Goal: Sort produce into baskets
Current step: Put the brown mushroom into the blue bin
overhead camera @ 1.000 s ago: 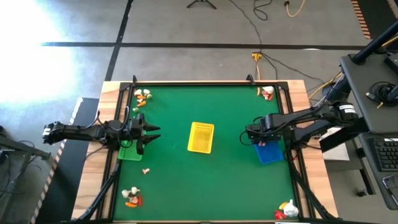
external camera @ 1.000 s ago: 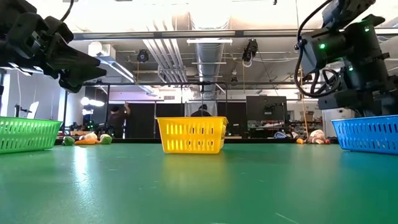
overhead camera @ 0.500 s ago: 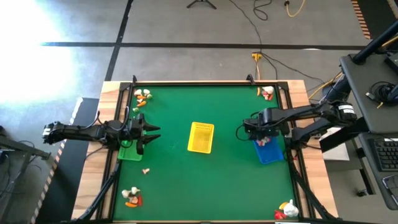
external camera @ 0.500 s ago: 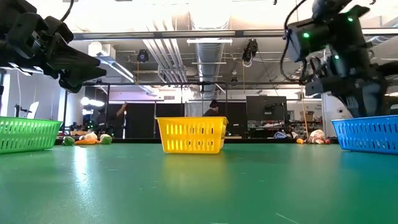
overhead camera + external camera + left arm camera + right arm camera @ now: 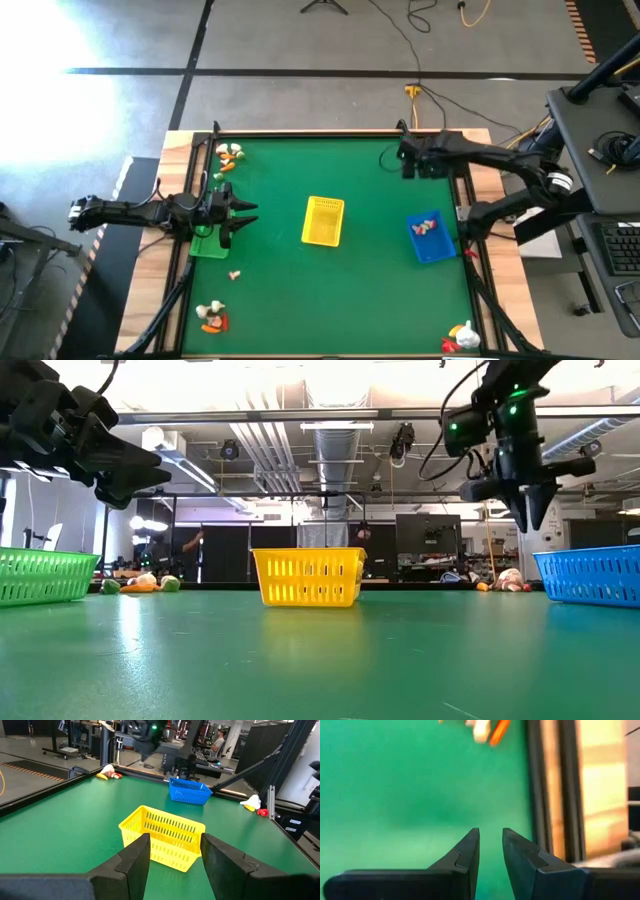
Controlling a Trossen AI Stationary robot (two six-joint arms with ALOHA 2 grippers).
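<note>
Green felt covers your table (image 5: 350,290), and the work reads across it from the nine o'clock side. Your left gripper (image 5: 243,213) hangs at nine o'clock, over the inner end of the green basket (image 5: 207,243); its fingers (image 5: 134,861) stand spread apart with nothing between them, pointing at the yellow basket. Around it you have three loose lots of produce: one pile (image 5: 229,156) at the ten o'clock corner, one single pale piece (image 5: 235,274) on the felt just beside the green basket, and another pile (image 5: 211,318) at the eight o'clock corner.

At the centre of the table sits your yellow basket (image 5: 322,221); from above it shows no pieces inside.

Moving on to three o'clock, your blue basket (image 5: 430,238) holds a few small pieces (image 5: 428,227), red and pale. Your right gripper (image 5: 403,158) is well apart from that basket, up at the one o'clock corner, held above the felt and pointing down. Its fingers (image 5: 465,855) are nearly pressed together, a narrow gap left between the tips, and they pinch nothing. A small pile (image 5: 430,149) lies just beside it near the table's rim. One more pile (image 5: 462,337) lies at the five o'clock corner.
</note>
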